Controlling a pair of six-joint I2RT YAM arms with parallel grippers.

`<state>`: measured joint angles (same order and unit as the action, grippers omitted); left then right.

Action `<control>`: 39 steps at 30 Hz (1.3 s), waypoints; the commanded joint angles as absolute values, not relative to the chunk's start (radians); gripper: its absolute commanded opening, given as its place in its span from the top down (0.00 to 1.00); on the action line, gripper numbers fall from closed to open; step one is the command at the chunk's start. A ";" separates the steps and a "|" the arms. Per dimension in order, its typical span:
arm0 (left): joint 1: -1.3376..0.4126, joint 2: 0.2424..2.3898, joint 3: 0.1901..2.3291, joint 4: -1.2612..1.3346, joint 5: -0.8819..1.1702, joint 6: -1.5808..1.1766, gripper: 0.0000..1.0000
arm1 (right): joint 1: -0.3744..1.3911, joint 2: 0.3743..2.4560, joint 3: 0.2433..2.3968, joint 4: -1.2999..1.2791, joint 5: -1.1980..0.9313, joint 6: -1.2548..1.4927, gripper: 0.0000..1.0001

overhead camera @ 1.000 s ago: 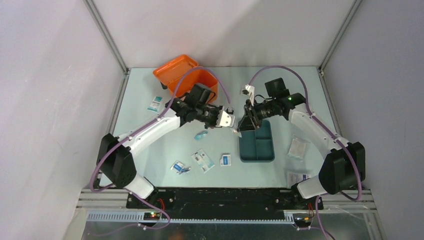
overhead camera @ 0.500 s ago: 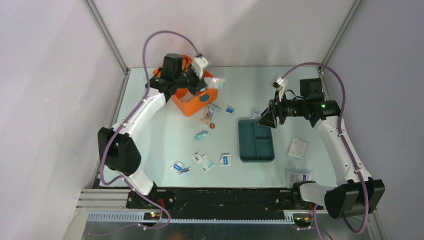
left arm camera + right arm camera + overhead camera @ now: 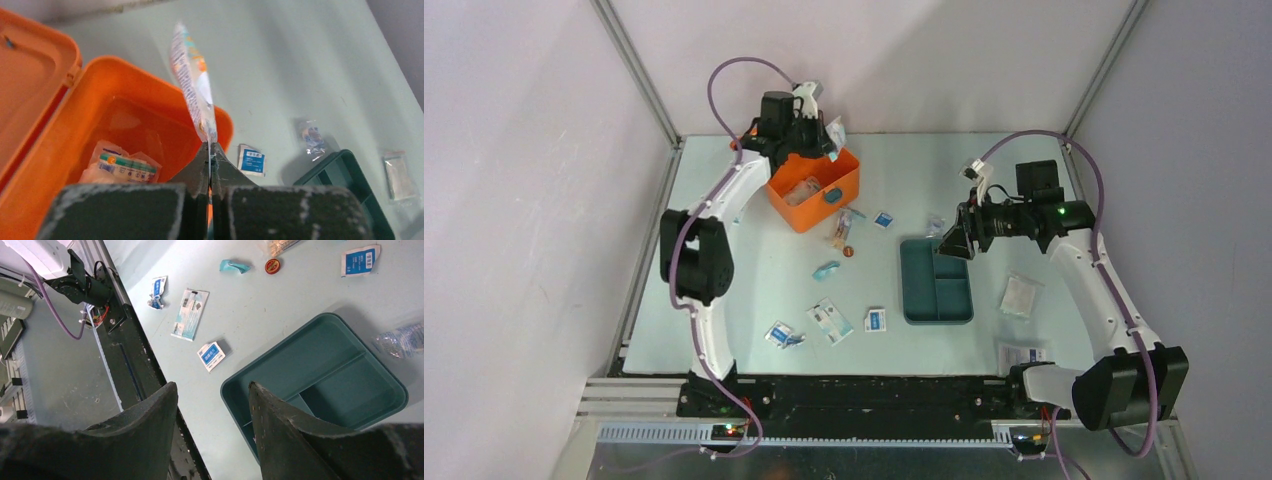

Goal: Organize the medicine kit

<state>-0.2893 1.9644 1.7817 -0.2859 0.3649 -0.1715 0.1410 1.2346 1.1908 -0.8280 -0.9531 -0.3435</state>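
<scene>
The medicine kit (image 3: 812,210) is an orange box standing open at the back left of the table, with its lid (image 3: 30,75) swung back. One printed packet (image 3: 120,162) lies inside it. My left gripper (image 3: 827,138) hovers over the kit's far rim, shut on the edge of a thin white and orange sachet (image 3: 192,85) that sticks up from the fingertips. My right gripper (image 3: 951,240) is open and holds nothing. It hangs well above the far end of the dark teal tray (image 3: 936,290), whose compartments (image 3: 320,365) hold nothing.
Loose items lie between kit and tray: a blue sachet (image 3: 884,219), a red cap (image 3: 848,252), a teal wrapper (image 3: 826,270), a clear bag (image 3: 936,226). Nearer the arms are several sachets (image 3: 829,320). White packets (image 3: 1021,296) lie right of the tray.
The two grippers were close together mid-table. My left arm has swung back over the kit with the sachet, and my right gripper has opened and drawn off to the right.
</scene>
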 commanded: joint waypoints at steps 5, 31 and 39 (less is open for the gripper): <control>-0.244 2.020 1.797 -0.264 0.318 -0.310 1.00 | 0.144 1.220 1.177 -0.811 -0.939 -0.352 0.41; -0.243 2.164 1.832 -0.296 0.335 -0.356 0.89 | 0.161 1.266 1.169 -0.783 -0.950 -0.329 0.41; -0.243 2.158 1.833 -0.320 0.195 -0.370 0.74 | 0.165 1.262 1.169 -0.788 -0.938 -0.330 0.41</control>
<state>-0.2401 2.1666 1.7844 -0.3161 0.2775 -0.3519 0.1581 1.2659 1.1667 -0.8024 -0.9463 -0.3332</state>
